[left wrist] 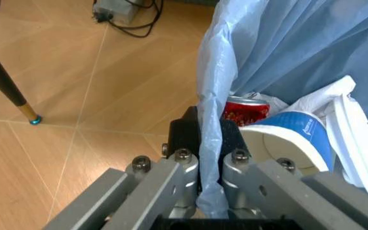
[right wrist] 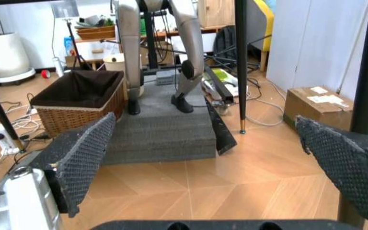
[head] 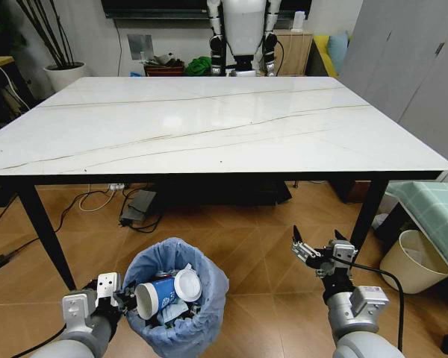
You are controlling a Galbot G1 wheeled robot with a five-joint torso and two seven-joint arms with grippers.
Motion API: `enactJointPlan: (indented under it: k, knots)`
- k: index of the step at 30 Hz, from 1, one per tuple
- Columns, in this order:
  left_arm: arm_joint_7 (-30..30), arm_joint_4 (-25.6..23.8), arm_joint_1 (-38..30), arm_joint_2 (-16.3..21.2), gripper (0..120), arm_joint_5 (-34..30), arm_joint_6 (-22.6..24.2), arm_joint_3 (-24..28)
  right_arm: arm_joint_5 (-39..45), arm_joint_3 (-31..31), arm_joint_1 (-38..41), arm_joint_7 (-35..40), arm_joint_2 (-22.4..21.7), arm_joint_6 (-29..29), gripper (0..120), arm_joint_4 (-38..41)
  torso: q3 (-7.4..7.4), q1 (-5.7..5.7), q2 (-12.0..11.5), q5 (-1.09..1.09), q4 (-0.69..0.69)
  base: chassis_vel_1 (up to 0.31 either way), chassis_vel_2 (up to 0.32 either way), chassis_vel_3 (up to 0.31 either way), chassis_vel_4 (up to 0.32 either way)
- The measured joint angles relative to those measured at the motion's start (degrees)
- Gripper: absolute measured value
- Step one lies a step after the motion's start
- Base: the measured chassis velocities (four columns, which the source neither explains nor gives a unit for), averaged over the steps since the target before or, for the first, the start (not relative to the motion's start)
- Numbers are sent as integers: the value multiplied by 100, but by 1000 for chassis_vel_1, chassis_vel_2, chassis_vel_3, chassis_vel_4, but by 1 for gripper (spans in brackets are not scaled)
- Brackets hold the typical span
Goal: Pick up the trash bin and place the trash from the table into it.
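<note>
The trash bin [head: 209, 280], lined with a wrinkly light blue bag, is low in front of the table [head: 209, 119]. My left gripper [head: 127, 298] is shut on the bin's near-left rim; in the left wrist view its gripper [left wrist: 210, 139] pinches the bag liner [left wrist: 267, 43]. Trash lies inside: a blue-white paper cup [head: 155, 294] [left wrist: 293, 143], a white round lid [head: 187, 285] [left wrist: 356, 139] and a red can [left wrist: 245, 110]. My right gripper [head: 313, 253] [right wrist: 216, 158] hangs open and holds nothing, low to the right of the bin.
A plain white bucket [head: 414, 261] stands at the right beside a green-covered surface [head: 433, 209]. Black table legs [head: 45, 231] [head: 369, 209] flank the bin. Cables and a power strip [head: 138, 205] lie under the table. Another robot [head: 243, 33] stands beyond it. A wicker basket [right wrist: 82, 98] sits farther back.
</note>
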Motion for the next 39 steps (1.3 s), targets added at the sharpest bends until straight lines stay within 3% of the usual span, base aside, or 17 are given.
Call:
enactJointPlan:
  k: [39]
  knots:
    - [-5, 27, 23, -4, 0, -9, 0, -3, -38, -31, -25, 0, 6, 6, 100, -38, -612, -279, -891, 0, 0, 0, 0, 0, 0]
